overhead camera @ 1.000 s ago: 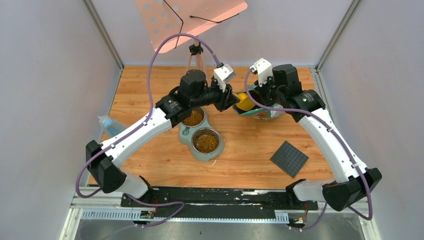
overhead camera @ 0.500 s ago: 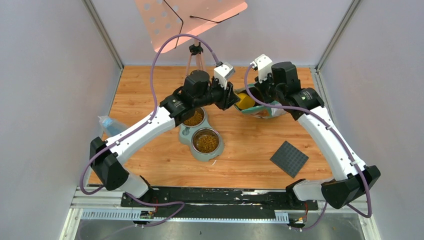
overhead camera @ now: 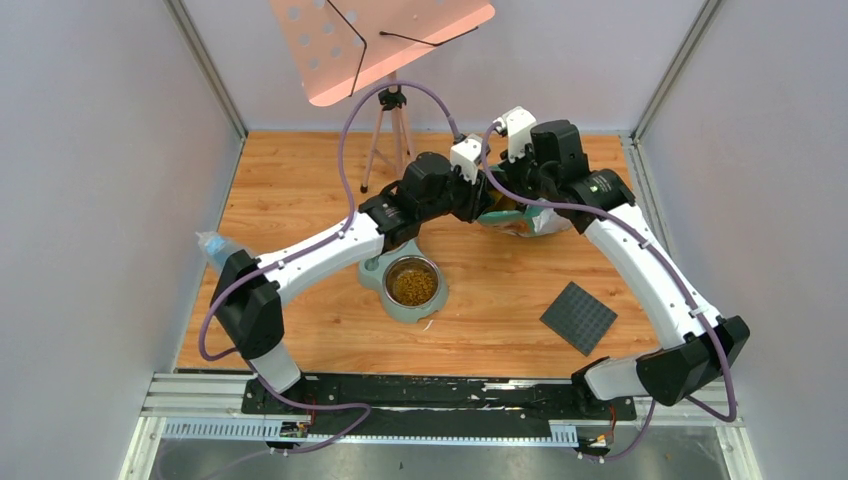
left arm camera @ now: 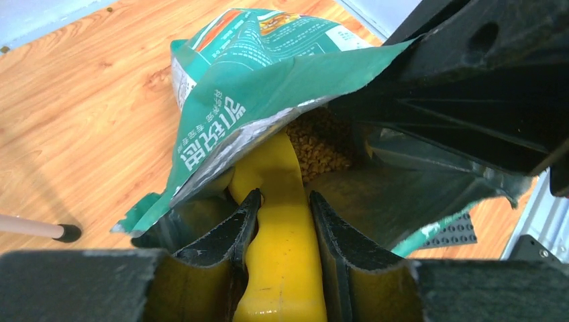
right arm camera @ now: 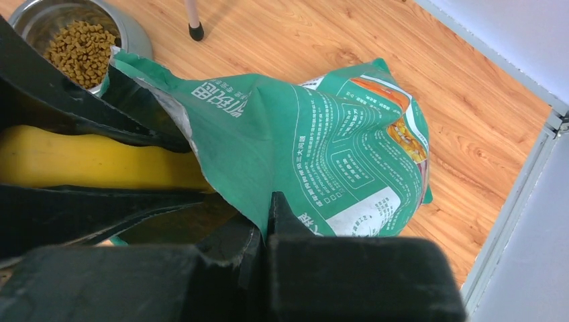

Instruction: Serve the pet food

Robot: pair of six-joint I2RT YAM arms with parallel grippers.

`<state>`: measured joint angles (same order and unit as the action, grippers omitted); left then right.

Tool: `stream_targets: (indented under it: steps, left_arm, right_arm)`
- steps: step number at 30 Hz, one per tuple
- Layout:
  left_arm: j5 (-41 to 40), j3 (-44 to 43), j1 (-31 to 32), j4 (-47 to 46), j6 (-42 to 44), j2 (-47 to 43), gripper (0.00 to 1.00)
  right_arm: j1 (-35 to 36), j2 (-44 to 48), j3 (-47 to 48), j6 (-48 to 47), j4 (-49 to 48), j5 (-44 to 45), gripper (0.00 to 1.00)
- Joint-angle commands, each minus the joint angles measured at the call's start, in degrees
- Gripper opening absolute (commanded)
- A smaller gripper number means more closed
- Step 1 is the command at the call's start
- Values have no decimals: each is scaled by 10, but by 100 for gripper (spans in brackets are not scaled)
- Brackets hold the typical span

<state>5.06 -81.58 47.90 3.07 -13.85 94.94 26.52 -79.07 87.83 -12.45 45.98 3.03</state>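
Wooden table point(overhead camera: 300, 180), left pincer point(left arm camera: 283, 198) clamping yellow scoop point(left arm camera: 282, 268) inside green bag point(right arm camera: 322, 154) of pet food point(left arm camera: 322, 144), right pincer point(right arm camera: 268, 201) pinching its rim

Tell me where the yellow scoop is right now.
Left wrist view: the yellow scoop sits clamped in the left pincer, its front end pushed into the open mouth of the green bag, reaching the pet food inside.

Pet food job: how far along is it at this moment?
Done: the near bowl already holds kibble. In hand: the left gripper grips the yellow scoop, pushed into the green bag, whose edge the right gripper pinches. Left: lift a scoopful and pour it; whether more is needed, I cannot tell.
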Motion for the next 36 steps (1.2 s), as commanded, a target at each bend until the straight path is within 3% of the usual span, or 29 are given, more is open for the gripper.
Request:
stream_targets:
  steps: [1,18,32,36]
  left_arm:
    - [-35,-7,-5,-56,-37,18,0]
    - [-6,65,7,-108,-75,92,0]
    - [194,73,-12,-173,-177,110,0]
    - [209,85,-39,-192,-220,94,0]
  right_arm:
    - [0,-16,34,13,-48,27,0]
    - [1,-31,-30,55,-40,17,0]
    - [0,-32,-23,47,-45,12,0]
    - [0,-27,-25,44,-48,8,0]
